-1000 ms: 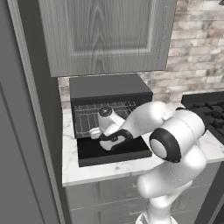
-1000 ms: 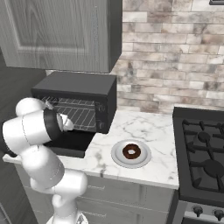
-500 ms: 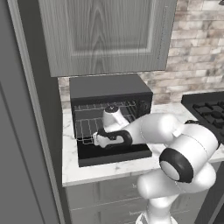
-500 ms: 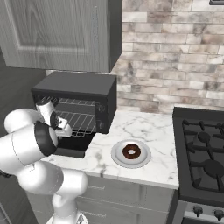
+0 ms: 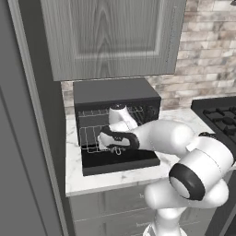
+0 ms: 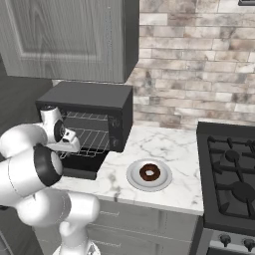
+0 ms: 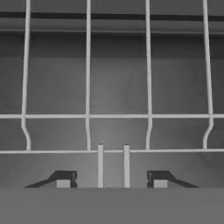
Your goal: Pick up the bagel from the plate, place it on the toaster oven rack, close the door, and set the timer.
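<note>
**Rack drawn forward, bagel waiting on its plate**

Left base view: the white arm reaches across the front of the black boxy toaster oven (image 5: pixel 116 94), whose flat black door with its dark glass window (image 5: pixel 120 161) lies folded down and open on the white marble bench (image 5: pixel 76 177). The pincer (image 5: pixel 102 140) sits at the front edge of the silvery thin-wire rack (image 5: pixel 90 137), which stands partly out over the door. Nothing lies on the rack.

Right base view: the small dark-brown ring-shaped bagel (image 6: pixel 149 172) rests in the middle of the round light-grey plate (image 6: pixel 134 178), on the bench to the right of the oven and well apart from the hand. The plate holds nothing else. A black gas hob (image 6: pixel 230 174) stands further right.

Hand view: the two dark fingertips (image 7: pixel 64 178) stand apart, one on each side of the rack's small front loop (image 7: pixel 113 164) and not touching it; nothing is clamped between them. Behind the loop the wire grid runs back into the dark, bare oven cavity.

By my reading the rack-preparing step is ending and the bagel pick-up is not yet begun. The next move calls for backing the hand clear of the loop without snagging it, then swinging right over the plate and coming down on the bagel with the pincer parted.
</note>
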Robot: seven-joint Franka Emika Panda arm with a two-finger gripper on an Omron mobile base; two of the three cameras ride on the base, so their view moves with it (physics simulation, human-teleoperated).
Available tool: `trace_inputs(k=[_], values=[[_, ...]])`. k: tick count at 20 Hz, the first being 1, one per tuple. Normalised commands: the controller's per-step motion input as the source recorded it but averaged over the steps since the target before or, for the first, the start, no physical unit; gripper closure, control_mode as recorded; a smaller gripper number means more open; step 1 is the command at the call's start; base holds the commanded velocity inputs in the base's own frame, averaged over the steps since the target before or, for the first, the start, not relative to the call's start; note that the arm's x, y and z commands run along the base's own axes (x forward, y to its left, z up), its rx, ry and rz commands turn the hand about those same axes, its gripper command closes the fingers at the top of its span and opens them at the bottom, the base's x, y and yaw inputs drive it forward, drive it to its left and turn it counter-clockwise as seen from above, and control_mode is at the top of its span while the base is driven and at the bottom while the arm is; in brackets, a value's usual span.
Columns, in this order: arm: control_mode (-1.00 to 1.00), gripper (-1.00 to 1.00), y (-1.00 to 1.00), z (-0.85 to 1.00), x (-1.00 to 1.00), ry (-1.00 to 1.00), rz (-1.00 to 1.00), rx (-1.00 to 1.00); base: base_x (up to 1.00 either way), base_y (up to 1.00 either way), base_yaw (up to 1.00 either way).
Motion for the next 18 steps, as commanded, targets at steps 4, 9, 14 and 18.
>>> trace_inputs(k=[4,9,14,18], values=[[-1.00,-1.00,0.00,0.63,-0.48,0.00,0.00,0.00,0.00,0.00,0.00],[-1.00,-1.00,-0.03,0.76,-0.73,-0.02,0.00,0.00,0.00,0.00,0.00],[-1.00,-1.00,-0.58,0.53,-0.35,-0.05,0.00,0.00,0.00,0.00,0.00],[-1.00,-1.00,-0.99,0.25,-0.01,0.00,0.00,0.00,0.00,0.00,0.00]])
